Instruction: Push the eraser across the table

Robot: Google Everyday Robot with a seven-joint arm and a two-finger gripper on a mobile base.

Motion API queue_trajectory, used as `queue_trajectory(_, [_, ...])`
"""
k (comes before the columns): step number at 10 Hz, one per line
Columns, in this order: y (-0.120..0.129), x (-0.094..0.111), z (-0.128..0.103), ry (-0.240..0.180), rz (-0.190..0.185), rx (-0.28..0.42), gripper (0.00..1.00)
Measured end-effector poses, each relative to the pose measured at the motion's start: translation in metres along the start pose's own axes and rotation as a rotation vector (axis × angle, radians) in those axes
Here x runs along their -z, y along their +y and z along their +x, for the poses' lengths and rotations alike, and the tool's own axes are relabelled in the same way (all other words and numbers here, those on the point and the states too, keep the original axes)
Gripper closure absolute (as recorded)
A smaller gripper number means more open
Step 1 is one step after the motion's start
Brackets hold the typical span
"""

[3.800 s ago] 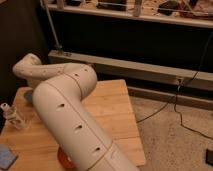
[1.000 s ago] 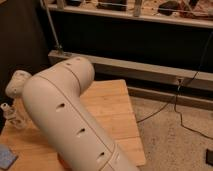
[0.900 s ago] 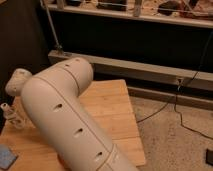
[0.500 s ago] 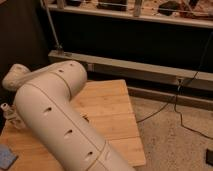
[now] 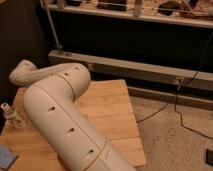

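Surface (image 5: 112,107): light wood planks, seams visible, low satin sheen. Robot arm (image 5: 62,120): smooth cream plastic shell, matt, with small dark recesses. End effector: hidden behind the arm, at the surface's far-left side. Bottle (image 5: 11,115): clear glossy plastic. Pad (image 5: 6,156): matt light blue. Floor (image 5: 175,140): rough, speckled.

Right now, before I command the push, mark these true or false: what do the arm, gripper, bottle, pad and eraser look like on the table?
1. The bulky white robot arm covers much of the square light-wood plank table. True.
2. The small clear bottle stands upright near the table's edge at the left of the view. True.
3. The gripper hangs in plain view over the table's middle. False: the gripper is not in view; the arm bends toward the far left corner.
4. The flat light-blue pad lies at the far right corner. False: it lies at the near left corner.
5. The dark grey-blue eraser shows beside the bottle. False: no eraser is visible.
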State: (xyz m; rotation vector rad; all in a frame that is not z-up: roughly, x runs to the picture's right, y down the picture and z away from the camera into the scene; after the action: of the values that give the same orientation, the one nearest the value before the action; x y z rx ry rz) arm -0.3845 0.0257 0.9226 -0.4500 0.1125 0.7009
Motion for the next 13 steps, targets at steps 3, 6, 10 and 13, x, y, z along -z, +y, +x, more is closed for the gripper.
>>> queue_trajectory(3, [-0.019,-0.013,0.001,-0.016,-0.031,0.032,1.0])
queue_trajectory(6, [-0.023,-0.024,-0.007,-0.027,-0.05,0.063,1.0])
queue_trajectory(10, [-0.012,-0.035,-0.024,-0.031,-0.067,0.086,1.0])
queue_trajectory(13, [-0.006,-0.039,-0.035,-0.033,-0.064,0.095,1.0])
